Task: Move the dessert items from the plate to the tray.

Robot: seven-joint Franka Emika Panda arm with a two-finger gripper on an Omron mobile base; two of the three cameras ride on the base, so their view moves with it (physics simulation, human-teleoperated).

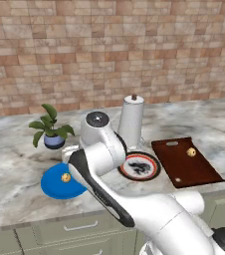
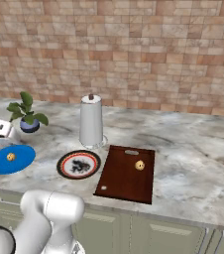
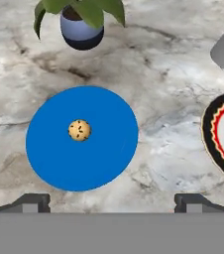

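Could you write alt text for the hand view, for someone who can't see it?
A small speckled cookie sits on a round blue plate on a marble counter, below the open end effector. A potted plant stands beyond.

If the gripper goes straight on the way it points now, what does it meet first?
Most likely the blue plate, close beside the cookie lying on it. The gripper is open and looks down on it; how far above it hangs is unclear.

Veined marble counter [image 3: 173, 89] (smooth), matt blue plate [image 3: 104, 158], dark wood-look tray [image 2: 124, 178], rough brick wall [image 1: 109, 50], speckled cookie [image 3: 79, 130].
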